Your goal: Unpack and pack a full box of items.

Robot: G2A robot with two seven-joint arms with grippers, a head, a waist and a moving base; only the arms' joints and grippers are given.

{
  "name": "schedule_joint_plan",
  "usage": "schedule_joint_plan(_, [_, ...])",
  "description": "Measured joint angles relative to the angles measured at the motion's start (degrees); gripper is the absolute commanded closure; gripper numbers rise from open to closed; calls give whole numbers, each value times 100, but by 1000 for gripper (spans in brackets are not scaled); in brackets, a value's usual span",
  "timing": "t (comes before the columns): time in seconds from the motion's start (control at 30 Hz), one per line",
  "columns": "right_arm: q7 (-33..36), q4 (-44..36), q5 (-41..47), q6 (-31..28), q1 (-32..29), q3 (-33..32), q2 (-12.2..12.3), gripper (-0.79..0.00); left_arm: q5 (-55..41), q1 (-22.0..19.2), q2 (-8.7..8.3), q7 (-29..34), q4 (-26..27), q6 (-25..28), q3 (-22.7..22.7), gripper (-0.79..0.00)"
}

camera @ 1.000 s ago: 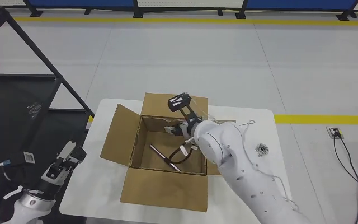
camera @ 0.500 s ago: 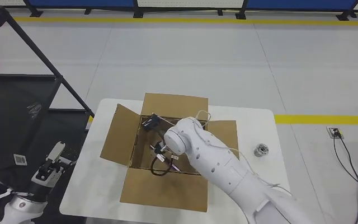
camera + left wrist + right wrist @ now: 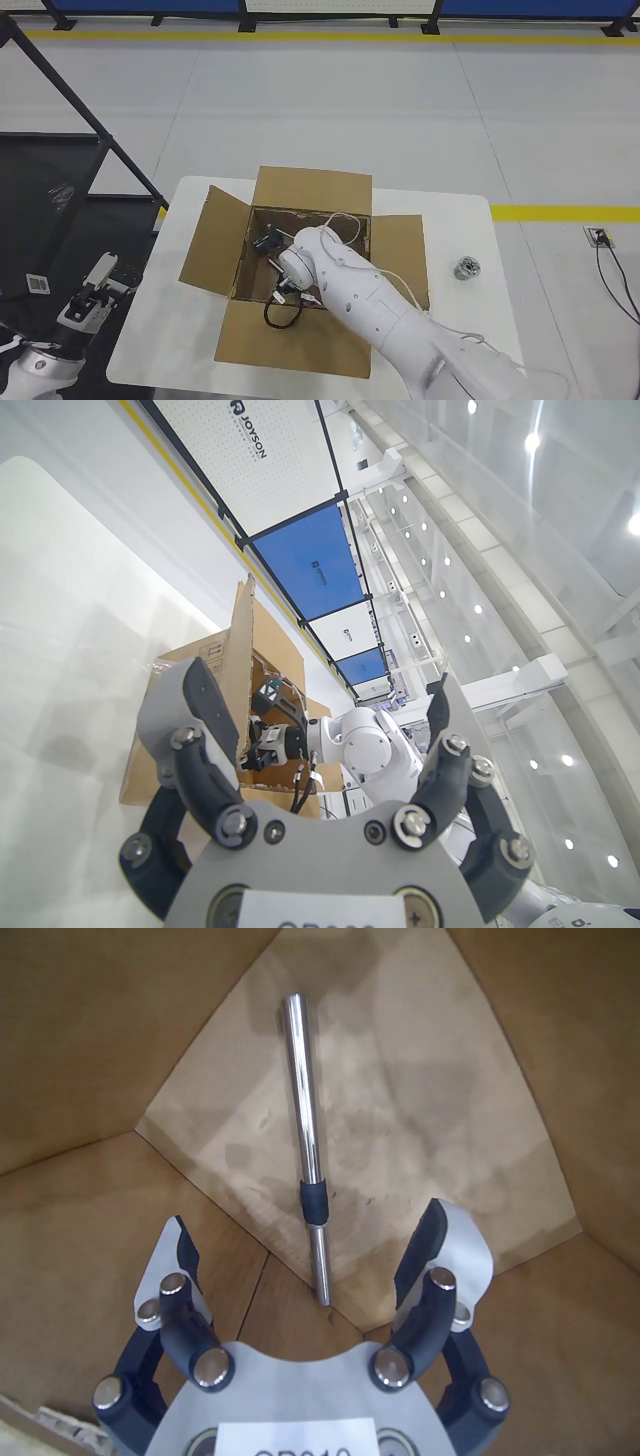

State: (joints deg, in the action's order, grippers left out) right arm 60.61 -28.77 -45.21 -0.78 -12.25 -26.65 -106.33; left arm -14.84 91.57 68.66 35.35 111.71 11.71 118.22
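Observation:
An open cardboard box (image 3: 292,340) stands in the middle of the white table (image 3: 455,330). On its floor lies a shiny metal rod (image 3: 299,1093) with a black band, one end in a corner. My right gripper (image 3: 306,1220) hangs open just above the rod's banded end, one finger on each side, touching nothing. From above, the right arm (image 3: 320,270) bends down into the box and covers most of its inside. My left gripper (image 3: 320,685) is open and holds nothing, off the table's near left corner (image 3: 95,298), facing the box (image 3: 200,660).
A small round metal piece (image 3: 465,268) sits on the table to the right of the box. The box flaps (image 3: 212,238) spread outward on all sides. A black frame (image 3: 110,150) stands to the left of the table.
The right arm swung from the box's far right side leftward and down into the box, over the rod. The left arm drew back a little from the table's edge.

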Motion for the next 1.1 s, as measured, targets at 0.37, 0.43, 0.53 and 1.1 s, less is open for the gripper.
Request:
schedule_joint_plan(0.37, [-105,914,72,-122,31,122,-471,-385,0,0,0,0,0,0,0,-785])
schedule_joint_plan(0.43, [-193,1020,67,-127,26,125,-521,-391,0,0,0,0,0,0,0,-785])
schedule_joint_plan(0.53, [-392,1158,7,-71,11,141,-598,-480,0,0,0,0,0,0,0,-785])
schedule_joint_plan(1.1, [-1026,1819,-175,215,-28,73,-798,-339,0,0,0,0,0,0,0,-785])
